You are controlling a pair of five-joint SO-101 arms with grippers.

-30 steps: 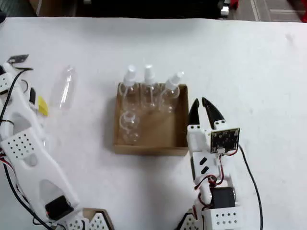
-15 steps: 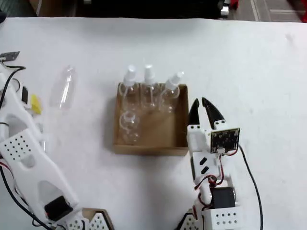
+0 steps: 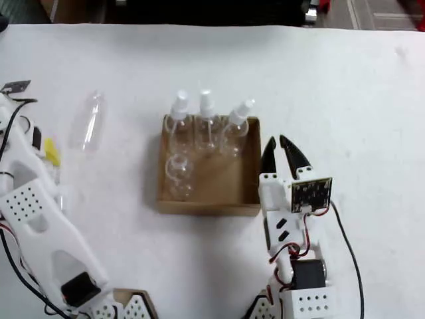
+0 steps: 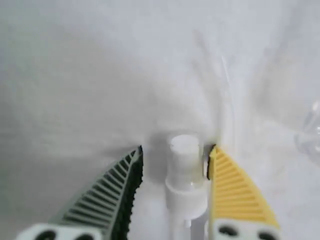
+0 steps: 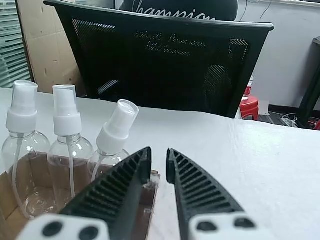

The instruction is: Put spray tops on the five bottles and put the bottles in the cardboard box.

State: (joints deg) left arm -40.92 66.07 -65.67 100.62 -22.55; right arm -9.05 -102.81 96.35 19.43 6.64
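One spray top between the left end effector's parted fingers; right end effector barely ajar, empty.

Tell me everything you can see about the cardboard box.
The cardboard box is brown, shallow and open-topped, resting flat on the white table. Three clear bottles with white spray tops stand along its far wall; a fourth bottle, uncapped, stands in front of them. The right gripper sits close beside its right wall.
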